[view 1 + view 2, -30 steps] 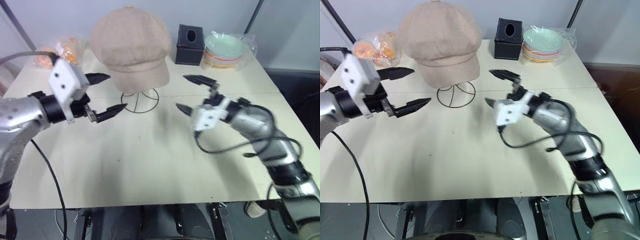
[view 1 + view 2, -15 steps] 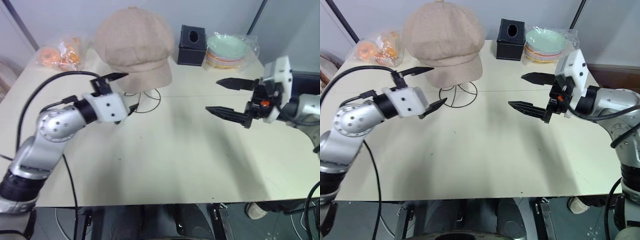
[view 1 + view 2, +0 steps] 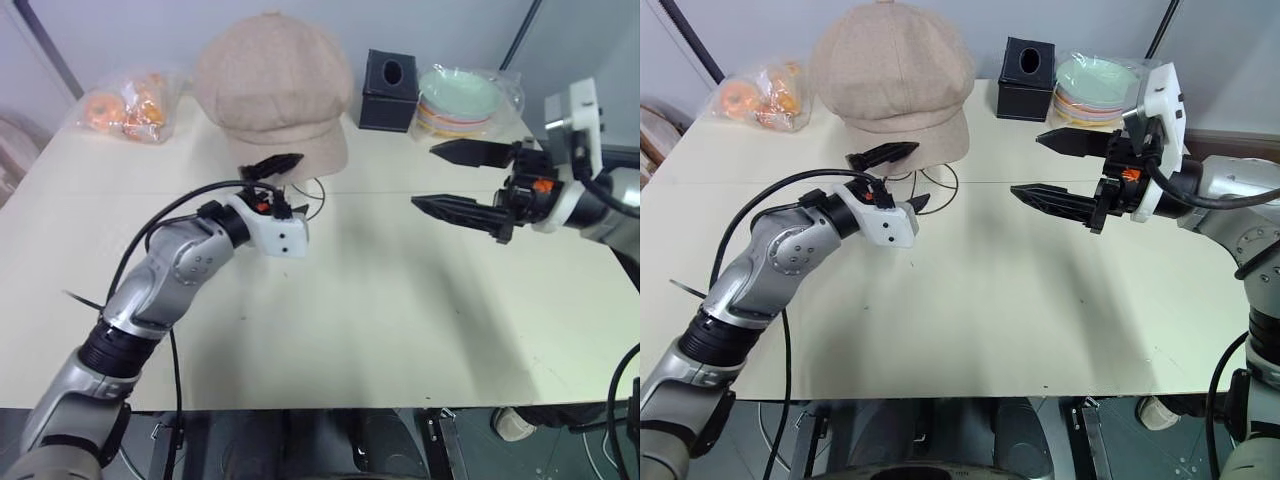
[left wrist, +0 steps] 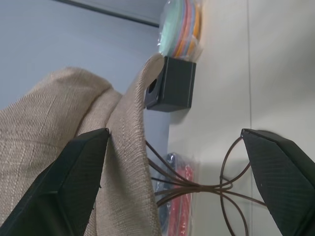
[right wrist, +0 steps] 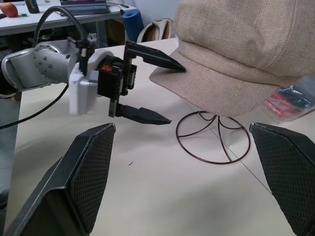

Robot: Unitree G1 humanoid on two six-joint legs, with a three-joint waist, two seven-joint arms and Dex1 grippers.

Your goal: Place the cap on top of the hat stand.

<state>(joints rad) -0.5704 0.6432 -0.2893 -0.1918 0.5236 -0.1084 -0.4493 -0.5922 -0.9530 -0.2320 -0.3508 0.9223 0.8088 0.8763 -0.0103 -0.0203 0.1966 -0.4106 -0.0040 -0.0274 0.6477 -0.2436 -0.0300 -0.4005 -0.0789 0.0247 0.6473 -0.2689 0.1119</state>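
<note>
One cap [image 3: 272, 85] sits on the stand [image 3: 303, 196] at the table's [image 3: 400, 300] far side. Left gripper [image 3: 896, 178], fingers apart, reaches the brim edge; right gripper [image 3: 1055, 168] hangs open, well apart. No writing is readable. Near tabletop lies bare.

- I get even, bright, soft light from overhead on the desk [image 3: 400, 320]; no glare on its matte top.
- Shadows are soft: a broad one beneath the left arm toward the desk's near edge, a fainter one under the right gripper [image 3: 455, 180].
- In my wrist views the near fingers [image 5: 78, 182] are large and soft-edged; the cap [image 5: 236, 44] is sharp, its weave clear.
</note>
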